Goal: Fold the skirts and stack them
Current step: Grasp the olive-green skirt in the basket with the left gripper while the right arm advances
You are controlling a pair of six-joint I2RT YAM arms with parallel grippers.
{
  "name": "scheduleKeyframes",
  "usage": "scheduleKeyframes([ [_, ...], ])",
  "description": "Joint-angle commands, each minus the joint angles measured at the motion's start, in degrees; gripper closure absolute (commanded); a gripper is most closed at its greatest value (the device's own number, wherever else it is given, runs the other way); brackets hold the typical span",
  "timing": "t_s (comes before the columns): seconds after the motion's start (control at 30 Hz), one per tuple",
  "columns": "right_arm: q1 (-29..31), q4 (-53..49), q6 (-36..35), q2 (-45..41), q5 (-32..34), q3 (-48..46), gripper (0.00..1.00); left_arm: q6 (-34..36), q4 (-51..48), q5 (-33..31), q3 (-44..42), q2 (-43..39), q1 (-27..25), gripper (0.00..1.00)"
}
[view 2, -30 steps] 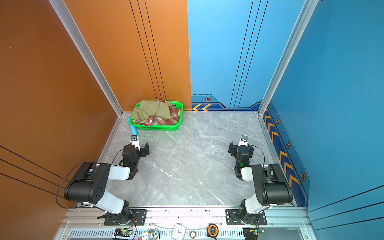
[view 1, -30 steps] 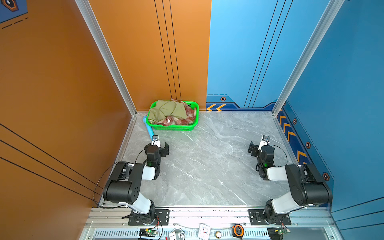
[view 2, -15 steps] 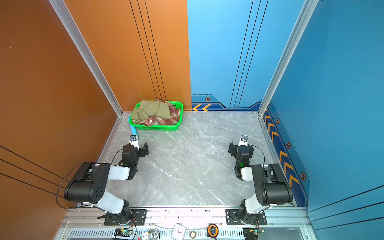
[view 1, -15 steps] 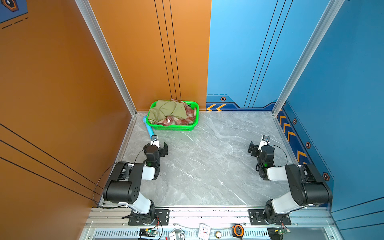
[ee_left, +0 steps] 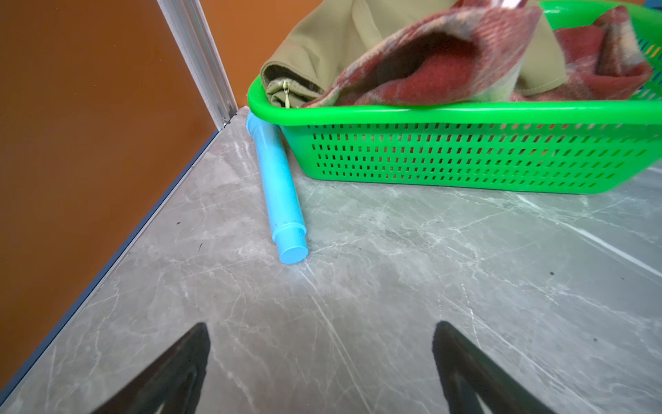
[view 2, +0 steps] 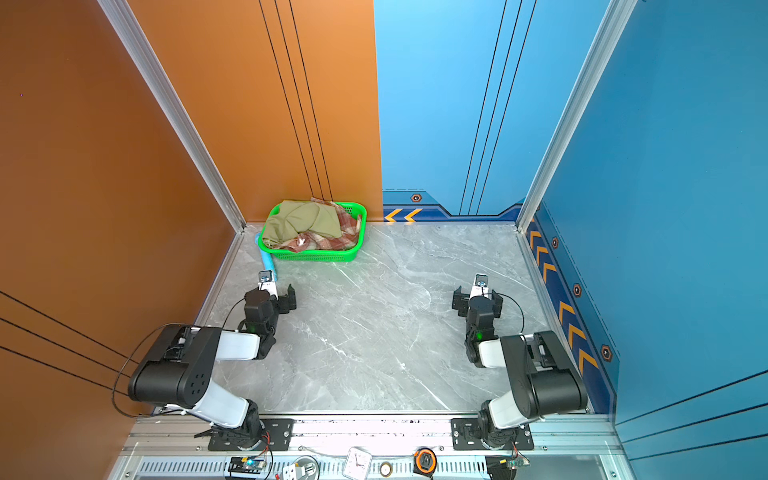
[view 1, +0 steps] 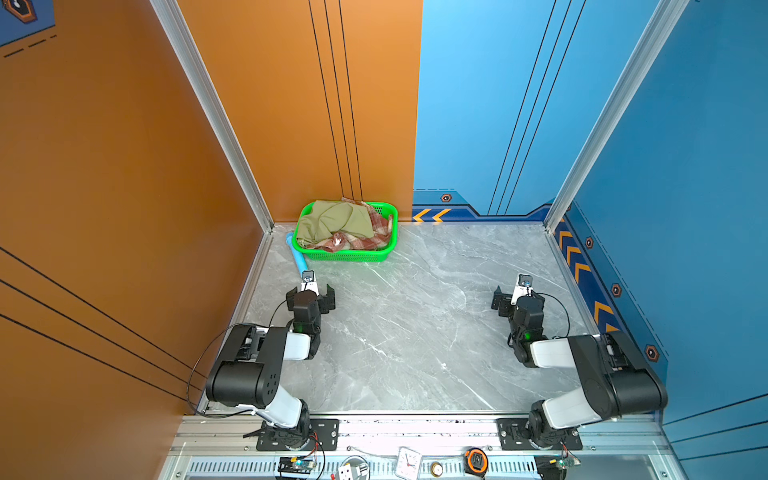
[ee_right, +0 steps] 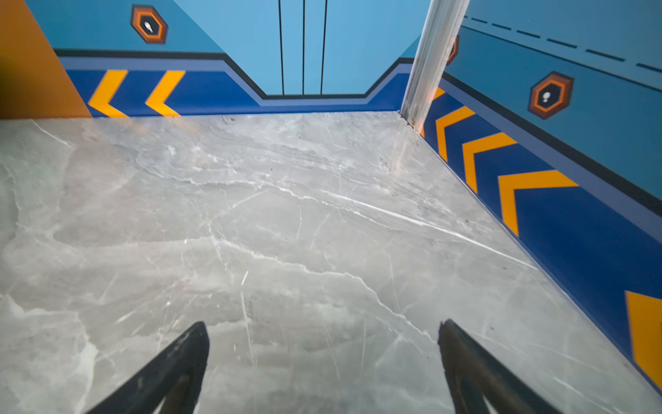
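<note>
In both top views, the green plastic mesh basket (view 1: pixel 345 254) sits in the far left corner of the grey marble counter (view 1: pixel 415 332). The plain olive-green cloth skirt (view 1: pixel 332 220) lies on top inside it. The red-brown and cream plaid cloth skirt (view 1: pixel 372 237) is bunched beside and under it. I cannot see a third skirt. The left claw (view 1: pixel 311 296) and the right claw (view 1: pixel 517 297) are low, spread apart and empty.

In the left wrist view, the left claw (ee_left: pixel 321 326) faces the basket. A blue plastic tube (ee_left: pixel 279 179) lies against the basket's side. I think the first job is to pull one skirt out. Pinch the olive one near its edge and lift high over the rim. That way the plaid one and the basket stay put.

In the right wrist view, the right claw (ee_right: pixel 322 324) is apart over bare counter. That looks like a good place to spread the skirt flat.
</note>
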Motion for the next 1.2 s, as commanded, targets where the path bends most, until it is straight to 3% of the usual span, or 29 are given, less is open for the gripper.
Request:
scheduleKeyframes([
  [0.0, 2.39, -17.88, 1.51, -10.12, 4.6, 6.38, 0.0, 0.69, -10.23, -9.23, 4.34, -5.58, -2.6, 0.02],
  [0.07, 3.06, -21.26, 5.06, -13.37, 2.27, 7.97, 0.0, 1.08, -18.06, -12.02, 7.52, -9.23, -4.02, 0.02],
  [0.2, 9.31, -35.78, 7.56, -13.49, 4.16, 18.79, 0.0, -0.72, -32.05, -16.21, 14.04, -16.41, -8.48, 0.02],
  [0.37, 17.83, -45.03, 10.84, -8.02, 3.26, 30.74, 0.0, -9.15, -48.81, -12.31, 25.47, -18.53, -8.64, 0.03],
  [0.6, 25.79, -53.77, 14.62, 0.88, -1.08, 41.56, 0.04, -10.36, -71.08, -0.96, 56.29, -1.79, -5.72, 0.08],
  [0.8, 30.8, -56.83, 13.55, 4.73, -2.37, 45.53, 0.04, -14.04, -79.99, 6.81, 74.73, 12.6, -3.24, 0.12],
  [0.9, 31.13, -56.81, 13.11, 6.01, -2.96, 46.69, 0.04, -14.92, -83.31, 8.21, 80.98, 18.12, -2.11, 0.13],
  [1.17, 32.97, -55.97, 12.06, 8.79, -3.78, 49.16, 0.04, -16.69, -83.26, 13.8, 86.27, 25.11, 3.84, 0.12],
])
